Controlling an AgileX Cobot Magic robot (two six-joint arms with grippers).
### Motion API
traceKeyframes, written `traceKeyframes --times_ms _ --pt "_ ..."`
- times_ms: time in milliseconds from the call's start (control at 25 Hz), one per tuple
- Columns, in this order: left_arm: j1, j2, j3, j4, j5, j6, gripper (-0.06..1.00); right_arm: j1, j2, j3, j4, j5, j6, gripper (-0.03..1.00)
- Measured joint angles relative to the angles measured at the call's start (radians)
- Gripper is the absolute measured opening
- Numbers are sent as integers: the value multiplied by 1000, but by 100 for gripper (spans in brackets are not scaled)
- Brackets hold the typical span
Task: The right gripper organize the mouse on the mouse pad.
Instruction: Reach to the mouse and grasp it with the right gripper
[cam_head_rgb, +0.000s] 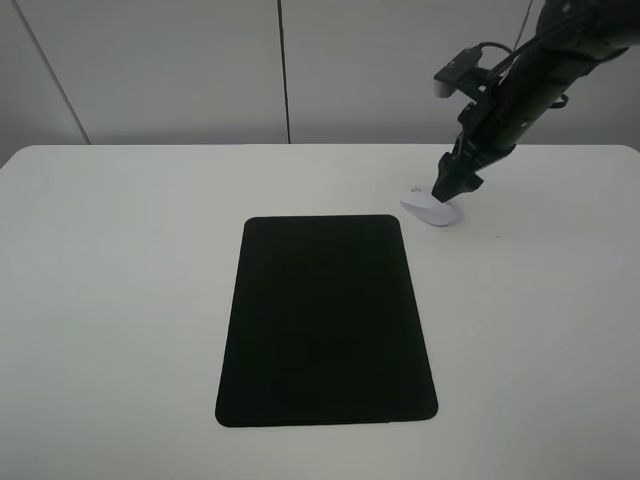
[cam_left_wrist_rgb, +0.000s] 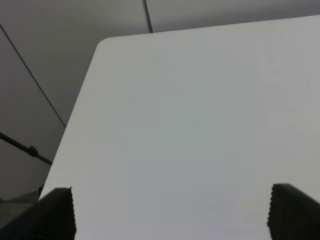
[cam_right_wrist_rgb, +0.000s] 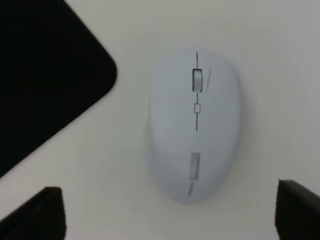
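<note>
1. Right arm, black and dark grey with cables, comes in from the far right and slopes steeply down. The right gripper (cam_head_rgb: 447, 190) points tip-down directly over the small white oval computer mouse (cam_head_rgb: 428, 208).
2. Its fingers (cam_right_wrist_rgb: 46, 216) are spread wide, one on either side of the mouse's grey-marked end. There is a clear gap on both sides and nothing is grasped.
3. Mouse lies flat on the white worktop (cam_head_rgb: 120, 300), grey scroll wheel facing up. It is just beside the far right corner of the flat matte black rectangular mouse pad (cam_head_rgb: 325, 320). A strip of bare worktop separates them, so the mouse is off the pad.
4. Mouse pad lies flat mid-worktop, long side running front to back.
5. Left gripper (cam_left_wrist_rgb: 175, 215) shows only in its own wrist view. It hangs over bare worktop near a rounded corner, fingers released and wide apart with nothing between them.
6. Count: one mouse, one mouse pad, one arm in the high view. Two grippers in total, two fingers each.
</note>
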Motion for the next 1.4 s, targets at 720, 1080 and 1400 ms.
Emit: traceKeyframes --times_ms 720,1080,1400 --pt "0 0 0 0 0 0 79 0 239 -180 29 -19 -83 83" --pt "0 0 0 0 0 0 79 0 289 -213 30 -1 -83 83" --pt "0 0 0 0 0 0 79 0 323 -214 30 -1 -83 83"
